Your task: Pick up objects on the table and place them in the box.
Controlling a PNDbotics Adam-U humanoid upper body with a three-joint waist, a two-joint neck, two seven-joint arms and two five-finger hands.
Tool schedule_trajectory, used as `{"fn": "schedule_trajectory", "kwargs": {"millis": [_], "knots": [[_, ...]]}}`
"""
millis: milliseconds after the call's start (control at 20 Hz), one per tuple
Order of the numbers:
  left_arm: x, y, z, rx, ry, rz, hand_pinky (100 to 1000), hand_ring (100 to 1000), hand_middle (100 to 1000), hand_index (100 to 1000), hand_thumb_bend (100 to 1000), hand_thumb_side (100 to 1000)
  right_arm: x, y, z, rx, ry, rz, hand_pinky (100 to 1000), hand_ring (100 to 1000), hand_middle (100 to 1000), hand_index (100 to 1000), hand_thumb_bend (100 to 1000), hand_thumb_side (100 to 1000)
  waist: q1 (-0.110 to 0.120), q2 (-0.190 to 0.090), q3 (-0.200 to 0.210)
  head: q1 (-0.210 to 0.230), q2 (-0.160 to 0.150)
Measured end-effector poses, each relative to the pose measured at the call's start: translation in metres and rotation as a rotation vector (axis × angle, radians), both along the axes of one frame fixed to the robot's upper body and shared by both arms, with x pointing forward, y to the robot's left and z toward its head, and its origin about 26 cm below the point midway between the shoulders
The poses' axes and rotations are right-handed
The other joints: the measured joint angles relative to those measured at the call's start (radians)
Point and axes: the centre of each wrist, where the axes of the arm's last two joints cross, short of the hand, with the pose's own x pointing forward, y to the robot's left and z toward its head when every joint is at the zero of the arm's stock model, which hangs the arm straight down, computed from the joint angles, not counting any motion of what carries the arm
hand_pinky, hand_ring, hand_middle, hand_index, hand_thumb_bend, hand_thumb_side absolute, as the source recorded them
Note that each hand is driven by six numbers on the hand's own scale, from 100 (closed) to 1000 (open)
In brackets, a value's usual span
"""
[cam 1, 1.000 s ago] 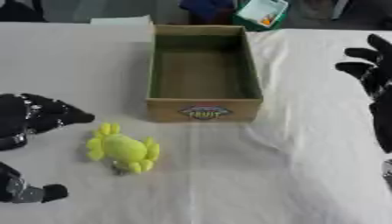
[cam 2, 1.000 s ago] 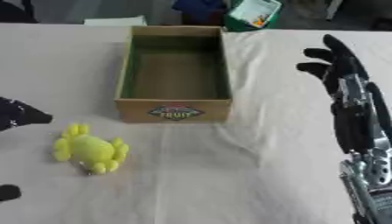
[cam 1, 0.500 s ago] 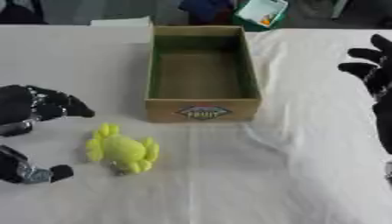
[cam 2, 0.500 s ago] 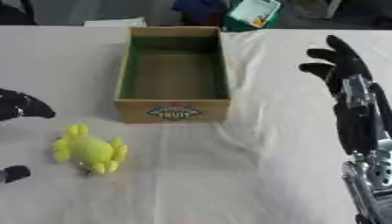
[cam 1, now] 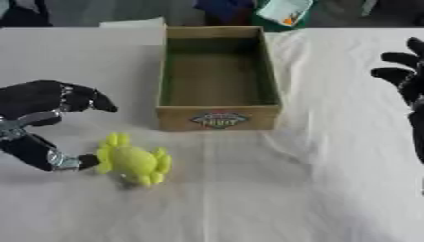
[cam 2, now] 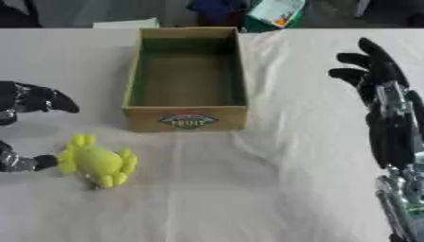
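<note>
The left hand [cam 1: 46, 123] is at 9 o'clock, spread wide, its thumb tip touching the yellow soft toy [cam 1: 132, 161] but not holding it. The toy lies at 7 o'clock from the empty box [cam 1: 217, 78]. The right hand [cam 2: 381, 90] rests open at 3 o'clock.

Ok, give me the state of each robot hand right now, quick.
Left robot hand: open, thumb tip at the yellow plush toy, fingers arched above it, not closed on it.
Right robot hand: open, fingers straight, holding nothing.

White-clothed table [cam 1: 331, 189]: open cardboard box [cam 1: 218, 75], yellow plush toy [cam 1: 132, 160] nearby.
</note>
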Motion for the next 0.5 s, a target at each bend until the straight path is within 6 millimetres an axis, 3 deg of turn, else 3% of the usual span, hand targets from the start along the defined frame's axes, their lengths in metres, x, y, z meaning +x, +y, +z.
{"fn": "schedule_trajectory", "kwargs": {"millis": [500], "knots": [[0.004, -0.014, -0.01, -0.003, 0.068, -0.011, 632, 787, 787, 943, 464, 588, 0.001, 0.002, 0.001, 0.002, -0.001, 0.009, 890, 755, 783, 971, 100, 1000, -0.002, 0.0, 0.0, 0.001, 0.0]]}}
